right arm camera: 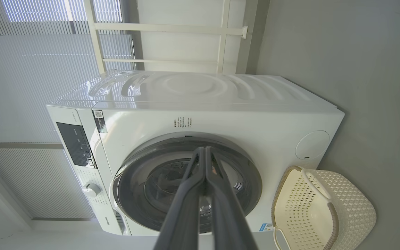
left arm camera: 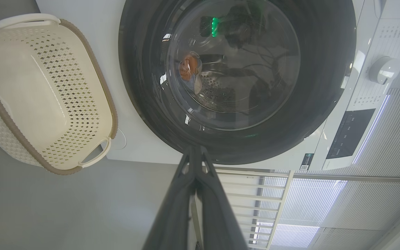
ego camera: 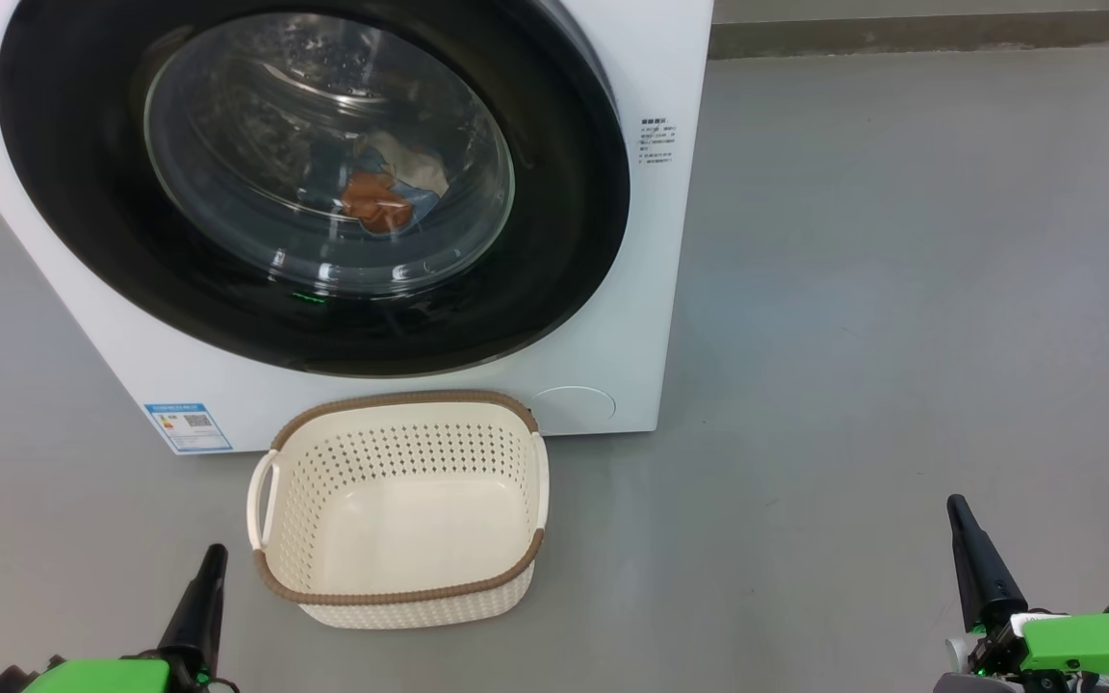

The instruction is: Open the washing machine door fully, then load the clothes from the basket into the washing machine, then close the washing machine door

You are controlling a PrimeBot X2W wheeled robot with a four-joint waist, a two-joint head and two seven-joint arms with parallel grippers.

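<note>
The door [ego camera: 323,164] sits flush against the front of the washer [ego camera: 636,318], closed. Through its glass the clothes [ego camera: 383,192] lie in the drum, showing an orange-brown patch on pale blue fabric. The basket [ego camera: 400,397] stands on the floor [ego camera: 853,337] just in front of the washer, below the door, with nothing in it.

Judgement: loading is done and the closing step is at its end. The latch is out of sight, so full engagement is probable, not confirmed.

The left gripper [ego camera: 216,553] hangs near the basket's left corner, fingers pressed together, holding nothing. The right gripper [ego camera: 957,505] is well apart to the right, likewise closed and empty.

Next move: at most, a press on the door rim to verify the latch.
</note>
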